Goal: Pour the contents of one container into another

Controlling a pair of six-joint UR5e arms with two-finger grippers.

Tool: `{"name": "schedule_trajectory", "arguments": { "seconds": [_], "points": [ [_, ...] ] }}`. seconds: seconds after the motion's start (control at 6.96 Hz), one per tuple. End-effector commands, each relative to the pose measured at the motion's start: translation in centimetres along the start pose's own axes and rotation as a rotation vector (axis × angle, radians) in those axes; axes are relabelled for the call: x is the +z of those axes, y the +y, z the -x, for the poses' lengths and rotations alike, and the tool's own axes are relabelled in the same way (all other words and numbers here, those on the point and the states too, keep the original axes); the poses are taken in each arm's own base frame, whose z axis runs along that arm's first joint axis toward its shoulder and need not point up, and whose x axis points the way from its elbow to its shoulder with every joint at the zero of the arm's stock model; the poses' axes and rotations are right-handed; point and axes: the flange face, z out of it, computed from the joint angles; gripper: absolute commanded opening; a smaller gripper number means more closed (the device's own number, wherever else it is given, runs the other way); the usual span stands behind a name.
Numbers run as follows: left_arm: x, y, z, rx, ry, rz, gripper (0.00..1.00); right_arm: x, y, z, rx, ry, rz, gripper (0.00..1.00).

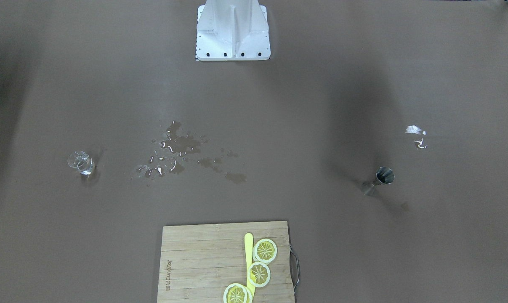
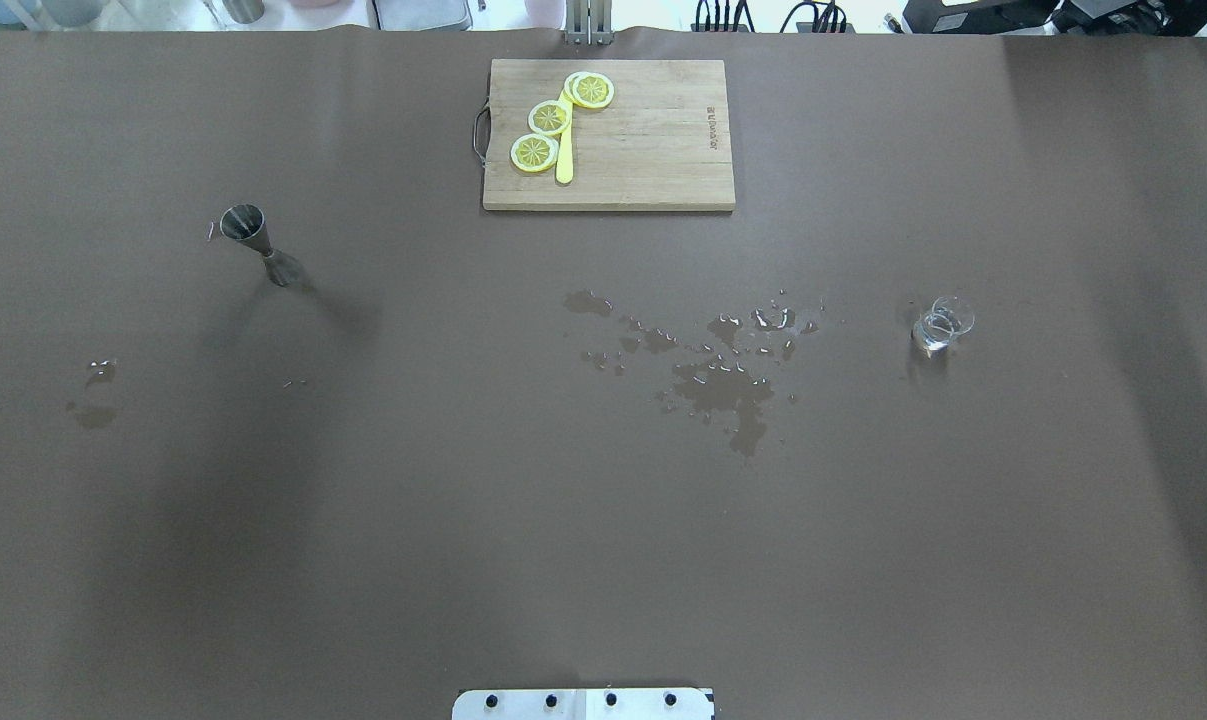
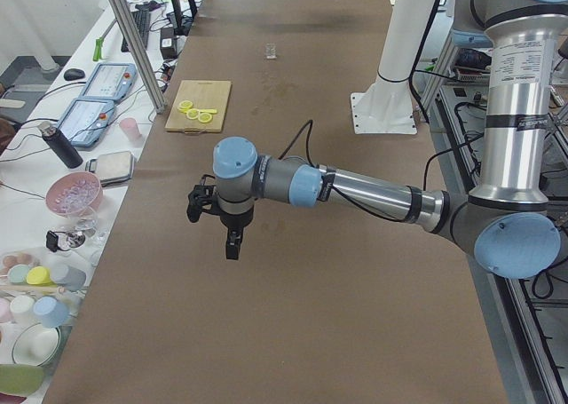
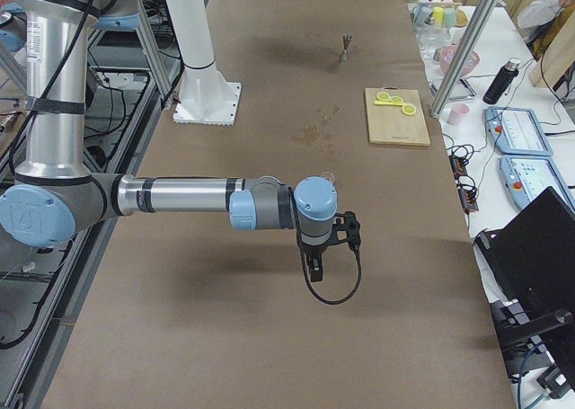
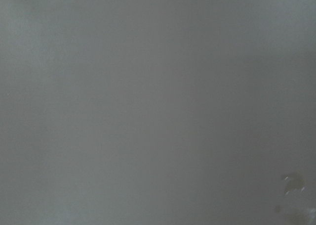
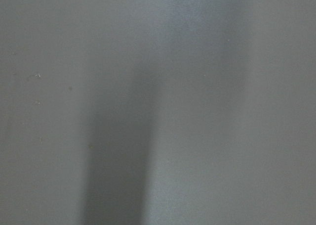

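The clear glass cup stands upright on the brown table on the robot's right side, small and far in the exterior left view. On the robot's left side stands the steel jigger, upright with its dark mouth up. My left gripper hangs above the table at the near end of the exterior left view; my right gripper hangs likewise in the exterior right view. Neither appears in the other views, so I cannot tell whether they are open or shut. Both wrist views show only table.
A wooden cutting board with three lemon slices and a yellow knife lies at the table's far edge. Spilled water spreads mid-table, left of the cup in the overhead view. A small puddle sits near the jigger.
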Motion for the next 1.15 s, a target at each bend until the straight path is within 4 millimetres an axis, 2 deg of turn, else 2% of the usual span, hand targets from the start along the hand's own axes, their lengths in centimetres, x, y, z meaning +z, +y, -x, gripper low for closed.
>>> {"name": "schedule_trajectory", "arguments": {
  "seconds": [0.0, 0.14, 0.29, 0.43, 0.58, 0.72, 1.01],
  "points": [
    [-2.2, -0.6, -9.1, -0.084, 0.009, 0.03, 0.99, -0.5, -0.8, 0.9, -0.055, -0.037, -0.016, 1.0],
    [-2.8, -0.4, -12.9, -0.12, 0.024, 0.03, 0.99, -0.7, -1.2, 1.2, -0.153, -0.035, -0.04, 1.0],
    [-2.5, -0.8, -18.1, -0.114, 0.046, 0.037, 0.99, -0.7, -1.4, 1.4, -0.197, -0.039, -0.057, 1.0],
    [-1.4, -0.1, -21.7, -0.157, 0.057, 0.06, 0.99, -0.6, -1.5, 2.0, -0.222, -0.074, -0.074, 1.0],
    [0.5, 0.8, -24.7, -0.143, 0.058, 0.099, 0.99, -0.4, -1.8, 2.9, -0.232, -0.116, -0.076, 1.0],
    [1.4, 2.4, -29.7, -0.179, 0.024, 0.081, 0.99, -0.7, -2.3, 4.9, -0.273, -0.155, -0.093, 1.0],
    [4.3, 9.8, -39.0, -0.251, -0.043, 0.017, 0.99, -0.7, -2.4, 6.4, -0.334, -0.178, -0.122, 1.0]
  ]
}}
